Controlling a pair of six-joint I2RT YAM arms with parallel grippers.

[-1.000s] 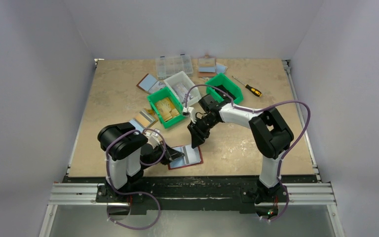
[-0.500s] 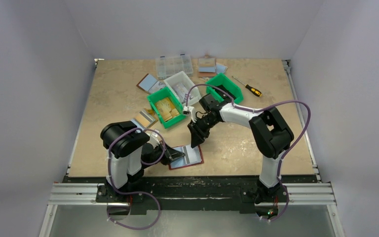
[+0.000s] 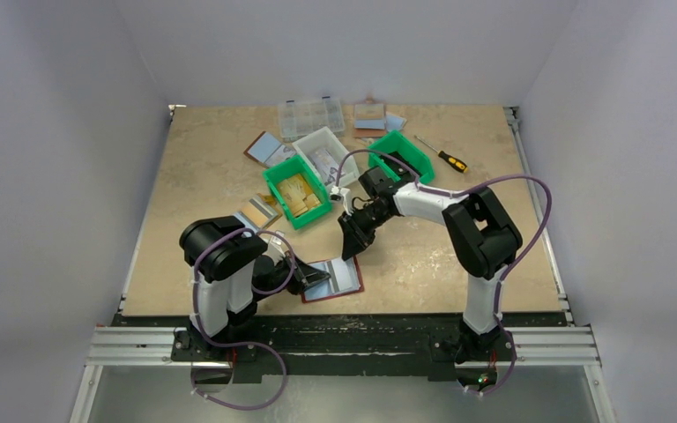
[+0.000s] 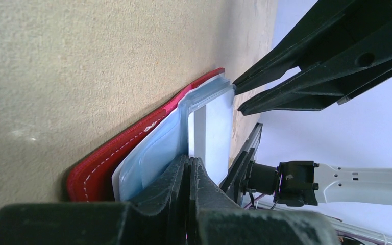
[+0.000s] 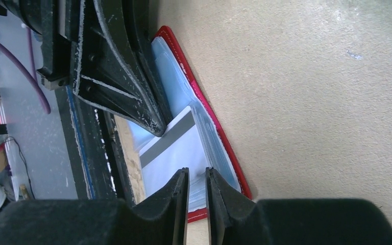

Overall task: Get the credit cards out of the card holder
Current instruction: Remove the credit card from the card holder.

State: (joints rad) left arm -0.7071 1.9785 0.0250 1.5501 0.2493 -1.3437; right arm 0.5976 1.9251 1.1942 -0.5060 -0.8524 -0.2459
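— Two green plastic bins, left (image 3: 273, 181) and right (image 3: 414, 152), flanking a white tub (image 3: 310, 141), behind them a clear compartment box (image 3: 310, 115). Contents?
— Yellowish-tan flat pieces (image 3: 298, 194) in the left bin; elsewhere too small to tell.
— And the red-rimmed bifold card holder (image 3: 345, 280)?
— Lying open near the front of the tan speckled table (image 3: 212, 167), with a pale grey-banded credit card (image 5: 171, 153) at its blue-grey panel. Left gripper (image 4: 190, 163) pressed together, tip on the holder. Right gripper (image 5: 196, 176) at the far edge, fingers narrowly apart; cannot tell whether pinching. Pale walls all round.
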